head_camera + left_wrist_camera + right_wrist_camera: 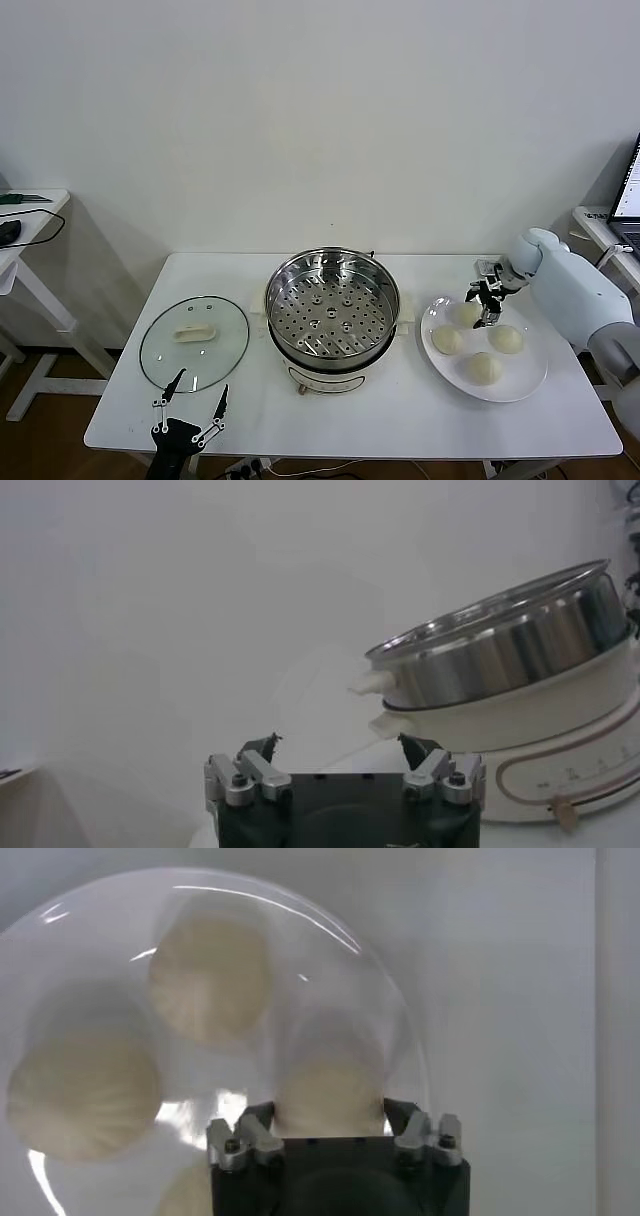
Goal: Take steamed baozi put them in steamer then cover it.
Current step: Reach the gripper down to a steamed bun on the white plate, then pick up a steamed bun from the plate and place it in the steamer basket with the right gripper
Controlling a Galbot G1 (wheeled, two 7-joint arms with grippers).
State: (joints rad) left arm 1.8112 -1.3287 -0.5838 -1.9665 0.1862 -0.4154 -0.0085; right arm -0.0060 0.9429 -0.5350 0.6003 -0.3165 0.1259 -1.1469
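Fingers (398, 1116) of the right gripper (487, 303) stand spread on either side of one steamed baozi (328, 1098), at the lower middle of the right wrist frame; whether they press it I cannot tell; in the head view this gripper sits at the right of the frame, over the far edge of the white plate (527, 378), pointing down at the bun nearest the wall. Three more buns lie on the same plate: one (446, 340) toward the steamer, one (506, 339) on the right, one (485, 368) nearest the front edge; all are round domes with no long axis, tops upward.

Left of the plate, at the centre of the head frame, the steamer (332, 306) stands upright, mouth open to the ceiling, its perforated tray (330, 318) bare; its cream base (560, 740) fills the right side of the left wrist frame.

Further left lies a glass lid (194, 342), flat, handle up. Just below it, at the bottom left, the left gripper (190, 410) hangs near the front edge of the table (400, 425), its jaws wide apart and holding nothing.
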